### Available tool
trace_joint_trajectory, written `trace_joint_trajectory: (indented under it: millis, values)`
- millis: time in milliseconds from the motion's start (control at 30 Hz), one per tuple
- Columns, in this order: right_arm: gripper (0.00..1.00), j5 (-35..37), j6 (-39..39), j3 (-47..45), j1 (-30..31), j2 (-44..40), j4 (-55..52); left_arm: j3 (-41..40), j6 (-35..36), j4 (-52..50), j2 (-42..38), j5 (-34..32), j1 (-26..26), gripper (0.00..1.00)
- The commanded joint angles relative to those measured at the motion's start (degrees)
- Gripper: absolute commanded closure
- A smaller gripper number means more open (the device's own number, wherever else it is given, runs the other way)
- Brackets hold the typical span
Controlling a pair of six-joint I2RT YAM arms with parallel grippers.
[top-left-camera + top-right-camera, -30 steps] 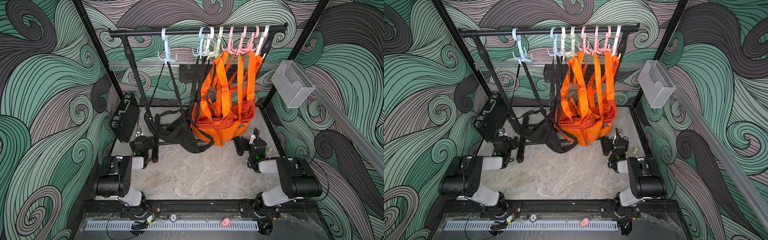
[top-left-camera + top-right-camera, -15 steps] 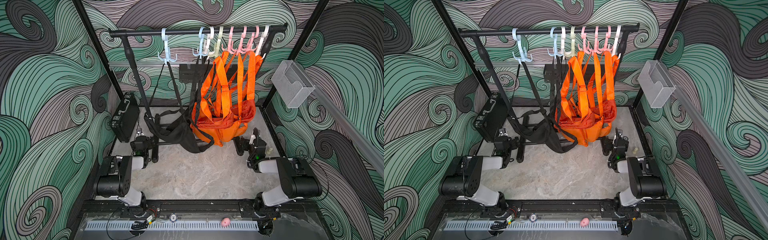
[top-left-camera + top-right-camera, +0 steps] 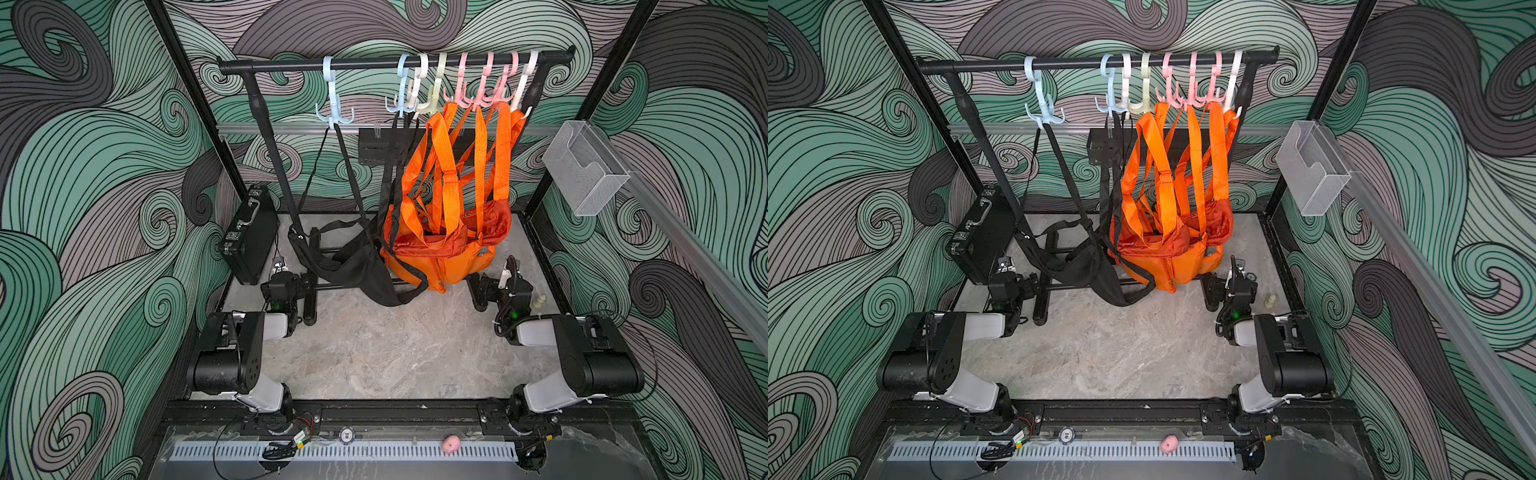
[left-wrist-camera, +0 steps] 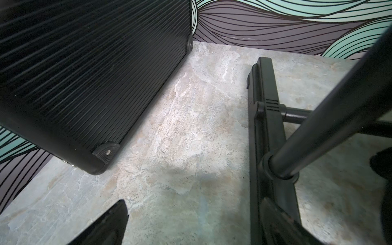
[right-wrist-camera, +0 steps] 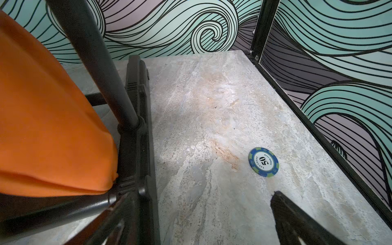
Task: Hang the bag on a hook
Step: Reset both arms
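The black bag [image 3: 353,266] hangs under the rail [image 3: 291,65]. Its straps run up to the lone pale-blue hook [image 3: 333,114] and to another blue hook [image 3: 400,104] beside the orange bags [image 3: 440,249]. Its body sags like a sling, the long axis running roughly along the rail, with the lower loop dipping toward the front, close above the counter [image 3: 374,353]. I cannot tell whether it touches.

Both arms are folded low, forearms near the counter. The left end effector [image 4: 195,230] sits between the black case [image 4: 89,74] and the rack's foot [image 4: 265,118], jaws spread wide and gripping nothing. The right end effector [image 5: 201,230] is by the other foot, also wide open and empty, with a blue poker chip [image 5: 263,162] lying just ahead of it.
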Motion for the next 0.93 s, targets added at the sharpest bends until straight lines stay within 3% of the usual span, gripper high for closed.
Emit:
trace_joint_trajectory:
  millis: [0, 33, 100, 167, 267, 400, 900]
  values:
    - [0.01, -0.1, -1.1, 0.8, 0.3, -0.4, 0.8, -0.9, 5.6, 2.5, -1.5, 14.9, 0.8, 0.01]
    - [0.01, 0.0, -1.1, 0.8, 0.4, -0.5, 0.7, -0.1, 5.5, 1.9, -0.7, 14.9, 1.3, 0.01]
    - [0.01, -0.1, -1.1, 0.8, 0.5, -0.4, 0.8, 2.6, 0.0, -3.2, -0.5, 8.2, 2.5, 0.02]
    - [0.01, -0.1, -1.1, 0.8, 0.4, -0.5, 0.8, 1.5, -0.1, -0.9, -0.6, 7.4, 2.6, 0.01]
    - [0.01, 0.0, -1.1, 0.8, 0.4, -0.4, 0.7, 2.3, 3.2, -2.2, -0.4, 12.7, 2.3, 0.01]
    - [0.01, 0.0, -1.1, 0.7, 0.5, -0.5, 0.8, 2.3, 1.1, -2.4, -0.6, 9.5, 2.4, 0.01]
    - [0.01, -2.0, -1.9, 2.4, 0.5, 0.4, -1.2, 2.3, 1.2, -2.4, -0.5, 9.2, 2.3, 0.01]
